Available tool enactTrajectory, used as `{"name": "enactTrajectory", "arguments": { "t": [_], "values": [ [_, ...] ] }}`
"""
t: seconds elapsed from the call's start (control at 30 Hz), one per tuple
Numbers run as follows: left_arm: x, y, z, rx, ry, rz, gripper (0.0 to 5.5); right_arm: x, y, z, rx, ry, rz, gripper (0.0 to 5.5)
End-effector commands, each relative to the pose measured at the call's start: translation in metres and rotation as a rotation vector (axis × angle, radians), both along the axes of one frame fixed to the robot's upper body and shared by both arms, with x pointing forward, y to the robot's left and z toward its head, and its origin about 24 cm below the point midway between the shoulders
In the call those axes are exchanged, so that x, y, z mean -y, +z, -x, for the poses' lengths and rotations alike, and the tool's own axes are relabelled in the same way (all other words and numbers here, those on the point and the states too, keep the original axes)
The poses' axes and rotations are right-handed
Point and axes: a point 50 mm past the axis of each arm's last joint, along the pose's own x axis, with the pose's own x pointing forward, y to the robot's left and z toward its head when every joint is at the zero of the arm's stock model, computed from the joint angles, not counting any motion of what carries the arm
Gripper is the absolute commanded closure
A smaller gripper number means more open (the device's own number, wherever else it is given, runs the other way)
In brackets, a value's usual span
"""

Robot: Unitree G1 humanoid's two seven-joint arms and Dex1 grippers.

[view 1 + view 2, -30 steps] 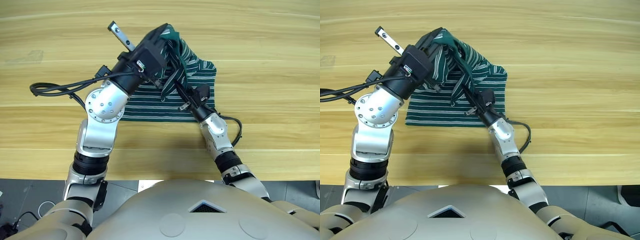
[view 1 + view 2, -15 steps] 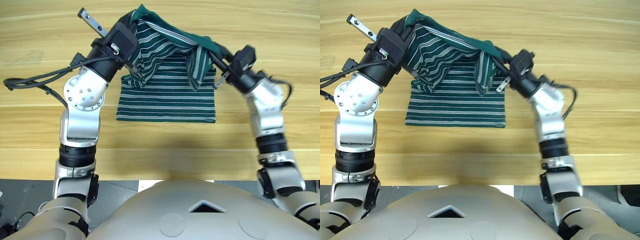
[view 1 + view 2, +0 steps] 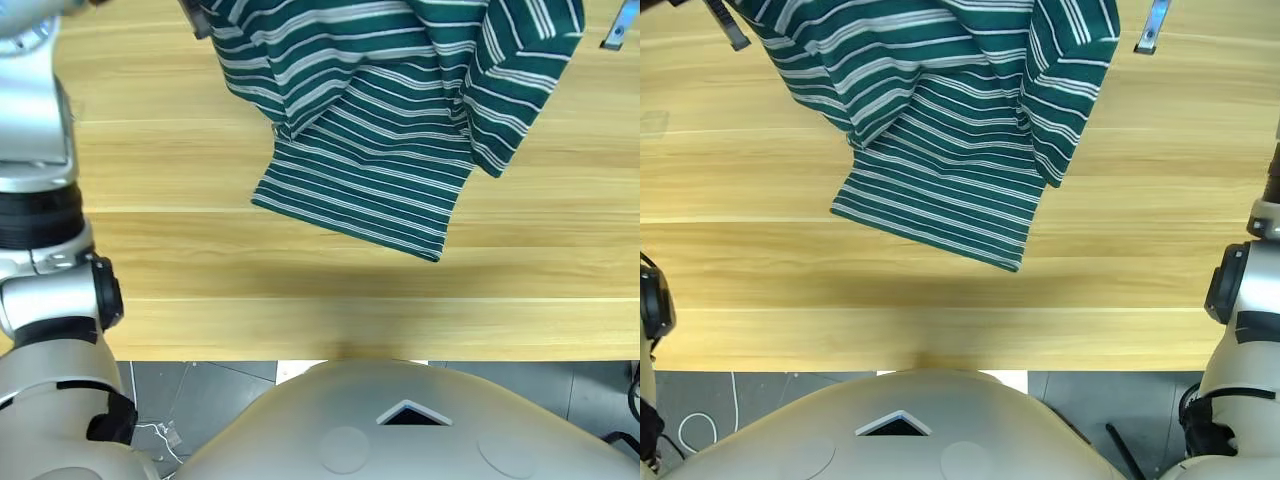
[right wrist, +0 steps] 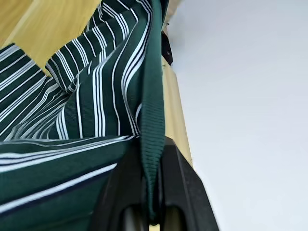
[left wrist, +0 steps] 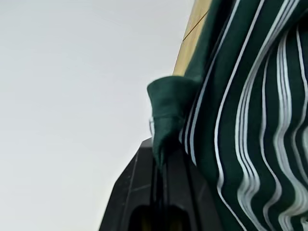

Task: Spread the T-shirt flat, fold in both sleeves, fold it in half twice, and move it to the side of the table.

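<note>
The T-shirt point(image 3: 370, 130) hangs partly in the air, strung between and below the two grippers. The left gripper point(image 5: 160, 175) is clamped on one pinch of green fabric and the right gripper point(image 4: 151, 204) is clamped on a ribbed edge. A second ago we see both grippers close together with most of the shirt lying on the table point(image 3: 150, 260). Since then they have spread apart and risen, so the cloth is pulled up and opened out. We judge this as the shake-out before spreading flat, with no folds started yet. The long axis runs from the held top edge down to the free hem point(image 3: 345, 215), which points toward the robot and slants lower on the right gripper's side. One sleeve point(image 3: 525, 90) droops under the right gripper. The hem still rests on the table.
</note>
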Motion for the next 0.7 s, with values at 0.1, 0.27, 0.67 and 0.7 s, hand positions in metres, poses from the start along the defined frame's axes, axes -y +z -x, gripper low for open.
{"name": "enactTrajectory", "arguments": {
  "t": [0.1, 0.27, 0.67, 0.7],
  "values": [
    [-0.009, 0.029, -0.031, -0.018, 0.05, -0.109, 5.5, 0.004, 0.029, -0.026, 0.004, -0.094, -0.065, 5.49],
    [0.001, 0.049, -0.109, 0.179, 0.378, -0.038, 5.5, -0.007, 0.039, -0.089, 0.251, -0.566, -0.162, 5.49],
    [0.024, 0.075, -0.12, 0.425, 0.419, -0.164, 5.5, -0.002, 0.062, -0.098, 0.563, -0.808, -0.191, 5.49],
    [0.025, 0.05, -0.12, 0.356, 0.322, -0.227, 5.5, 0.003, 0.044, -0.098, 0.515, -0.772, -0.167, 5.49]
  ]
}}
